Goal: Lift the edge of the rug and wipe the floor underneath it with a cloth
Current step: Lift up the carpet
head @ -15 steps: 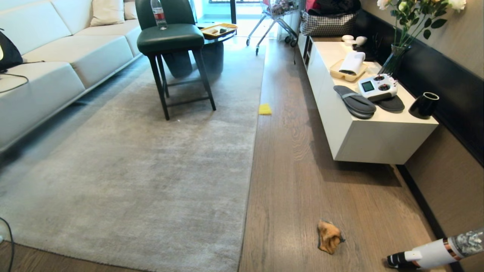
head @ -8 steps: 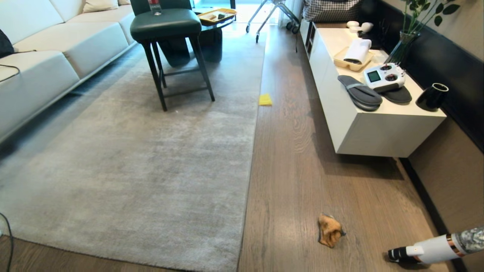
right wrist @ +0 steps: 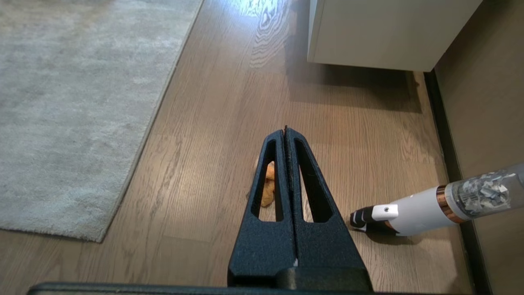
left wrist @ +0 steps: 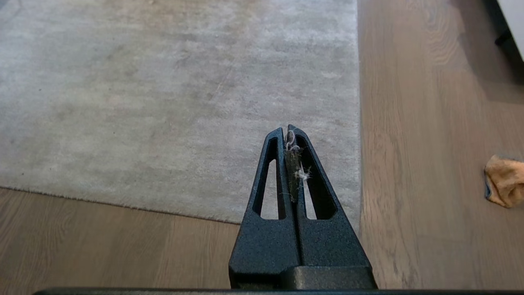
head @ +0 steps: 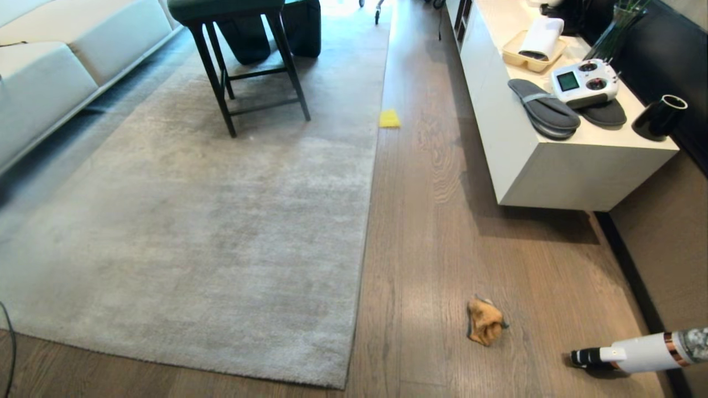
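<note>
The pale grey rug (head: 193, 221) lies flat on the wood-grain floor (head: 431, 249). Its long rug edge (head: 366, 221) runs up the middle of the head view to a near corner (head: 344, 383). The crumpled orange cloth (head: 485, 320) lies on bare planks to the right of that edge. Neither gripper shows in the head view. My left gripper (left wrist: 287, 129) hangs shut above the rug's near corner, lint stuck between its fingers, the cloth (left wrist: 505, 180) off to its side. My right gripper (right wrist: 285, 130) hangs shut over the cloth (right wrist: 268, 184), which shows through a finger slot.
A white handheld vacuum (head: 636, 351) lies on the floor right of the cloth. A white cabinet (head: 553, 166) with slippers, a controller and a black cup lines the right wall. A flat yellow square (head: 389, 119) lies at the rug edge farther off. A dark stool (head: 243, 55) stands on the rug beside a sofa (head: 44, 83).
The whole head view has tipped downward, so the far room has slid out at the top. Rug, cloth and vacuum lie as before.
</note>
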You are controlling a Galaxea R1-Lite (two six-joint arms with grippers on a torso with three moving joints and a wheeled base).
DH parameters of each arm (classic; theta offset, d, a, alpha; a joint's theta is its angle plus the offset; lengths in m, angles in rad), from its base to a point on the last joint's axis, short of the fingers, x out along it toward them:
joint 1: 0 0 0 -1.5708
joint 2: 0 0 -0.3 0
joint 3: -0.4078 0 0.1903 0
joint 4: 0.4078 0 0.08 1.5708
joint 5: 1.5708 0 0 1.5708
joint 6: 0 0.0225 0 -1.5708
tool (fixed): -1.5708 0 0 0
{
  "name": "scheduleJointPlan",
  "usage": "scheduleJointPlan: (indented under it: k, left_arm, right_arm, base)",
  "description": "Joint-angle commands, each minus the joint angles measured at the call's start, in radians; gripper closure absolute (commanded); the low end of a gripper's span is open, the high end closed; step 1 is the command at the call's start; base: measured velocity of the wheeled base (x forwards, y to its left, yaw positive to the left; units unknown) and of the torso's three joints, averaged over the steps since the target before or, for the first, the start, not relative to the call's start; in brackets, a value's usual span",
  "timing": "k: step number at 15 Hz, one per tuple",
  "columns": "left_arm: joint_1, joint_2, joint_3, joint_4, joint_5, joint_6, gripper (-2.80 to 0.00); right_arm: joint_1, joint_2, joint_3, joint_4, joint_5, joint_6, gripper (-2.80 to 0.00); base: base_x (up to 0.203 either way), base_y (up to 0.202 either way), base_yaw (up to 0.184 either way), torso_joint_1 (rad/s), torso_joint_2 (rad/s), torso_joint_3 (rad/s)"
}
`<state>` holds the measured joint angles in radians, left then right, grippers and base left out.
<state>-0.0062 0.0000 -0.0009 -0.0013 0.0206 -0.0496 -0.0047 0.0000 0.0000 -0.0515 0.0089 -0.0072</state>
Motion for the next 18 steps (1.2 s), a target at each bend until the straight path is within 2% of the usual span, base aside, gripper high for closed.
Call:
scheduleJointPlan:
  k: [1,18]
  left_arm:
    - [0.000,0.000,0.001,0.000,0.001,-0.001,0.00]
    - [0.000,0.000,-0.007,0.020,-0.004,-0.001,0.00]
  right_arm:
    - [0.000,0.000,0.000,-0.001,0.000,0.000,0.00]
    - [0.000,0.000,0.000,-0.001,0.000,0.000,0.00]
  base:
    - [0.000,0.000,0.000,0.004,0.00,-0.194]
    - [0.000,0.000,0.000,0.003,0.00,-0.199]
